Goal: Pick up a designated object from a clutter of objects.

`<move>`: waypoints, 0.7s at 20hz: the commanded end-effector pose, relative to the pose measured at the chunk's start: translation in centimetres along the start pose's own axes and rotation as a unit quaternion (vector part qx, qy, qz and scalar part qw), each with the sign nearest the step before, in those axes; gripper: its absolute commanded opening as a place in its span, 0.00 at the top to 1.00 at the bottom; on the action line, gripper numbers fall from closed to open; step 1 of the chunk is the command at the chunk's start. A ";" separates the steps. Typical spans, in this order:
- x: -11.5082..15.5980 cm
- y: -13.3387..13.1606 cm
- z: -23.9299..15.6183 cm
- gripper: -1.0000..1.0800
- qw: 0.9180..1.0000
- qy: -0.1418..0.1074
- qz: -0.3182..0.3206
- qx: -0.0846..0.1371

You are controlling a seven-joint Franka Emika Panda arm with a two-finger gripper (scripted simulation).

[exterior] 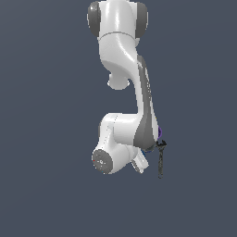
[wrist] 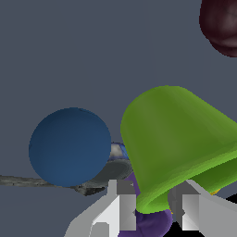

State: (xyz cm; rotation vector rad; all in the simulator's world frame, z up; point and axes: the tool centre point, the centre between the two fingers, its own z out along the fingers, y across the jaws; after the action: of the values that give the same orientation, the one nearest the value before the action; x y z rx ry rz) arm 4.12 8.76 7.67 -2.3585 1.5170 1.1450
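In the wrist view the lime-green cup fills the middle, tilted, with its thick rim toward the fingers. My gripper has its two grey fingers wide apart on either side of the cup's rim wall, not shut on it. The clutter lies around it: a blue ball, a purple cup under the fingers, a sliver of yellow cup, a dark red piece, a grey wrench and a grey cup. In the exterior view the arm hides the gripper and the green cup.
In the exterior view only the grey wrench and a sliver of the purple cup show beside the arm. The floor is plain dark grey-blue all around.
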 end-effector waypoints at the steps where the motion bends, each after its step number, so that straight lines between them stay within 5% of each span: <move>1: -0.1 0.3 -0.6 1.00 1.000 0.000 0.000 0.001; 14: -1.6 7.1 -9.1 1.00 1.000 0.000 0.001 0.001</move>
State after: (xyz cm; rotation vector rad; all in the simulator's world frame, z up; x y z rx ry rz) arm 2.96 3.22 15.65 -2.3563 1.5192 1.1470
